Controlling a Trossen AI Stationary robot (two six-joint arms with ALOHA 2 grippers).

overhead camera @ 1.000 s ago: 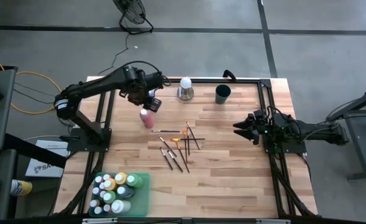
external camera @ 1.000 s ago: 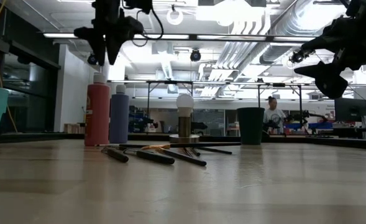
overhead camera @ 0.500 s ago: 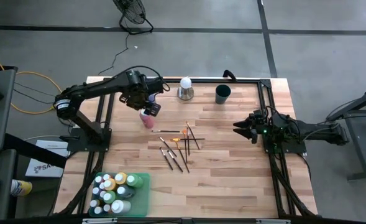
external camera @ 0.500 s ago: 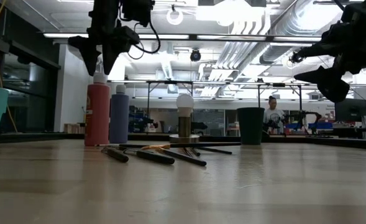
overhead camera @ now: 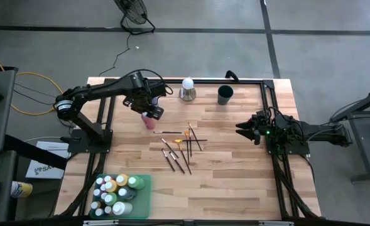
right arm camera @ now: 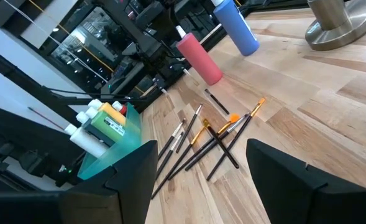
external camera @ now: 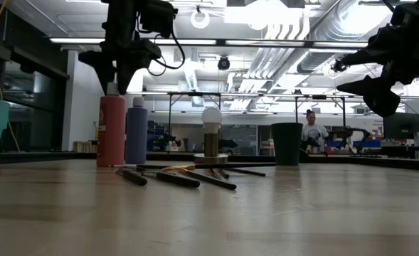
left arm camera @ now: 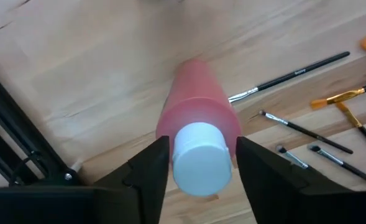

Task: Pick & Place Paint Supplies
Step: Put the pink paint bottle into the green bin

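Observation:
A pink paint bottle (overhead camera: 149, 123) with a white cap (left arm camera: 198, 155) stands upright on the wooden table, with a blue-purple bottle (external camera: 136, 131) upright beside it. My left gripper (left arm camera: 201, 148) hangs open right over the pink bottle (external camera: 112, 131), one finger on each side of the cap, and I see no touch. Several thin brushes (overhead camera: 181, 148) lie in a loose heap at the table's middle. My right gripper (overhead camera: 238, 129) waits open above the table's right side, pointing left toward the brushes (right arm camera: 214, 134).
A teal bin (overhead camera: 139, 199) at the near-left corner holds several paint bottles. A white ball on a metal base (overhead camera: 187, 89) and a dark green cup (overhead camera: 225, 95) stand near the far edge. Black frame rails (overhead camera: 269, 107) run along the table's sides. A person (external camera: 311, 128) shows far behind.
My left gripper has come down over the pink bottle and shifted slightly toward the near edge, staying open; its fingers now flank the cap. The bottles and brushes have not moved.

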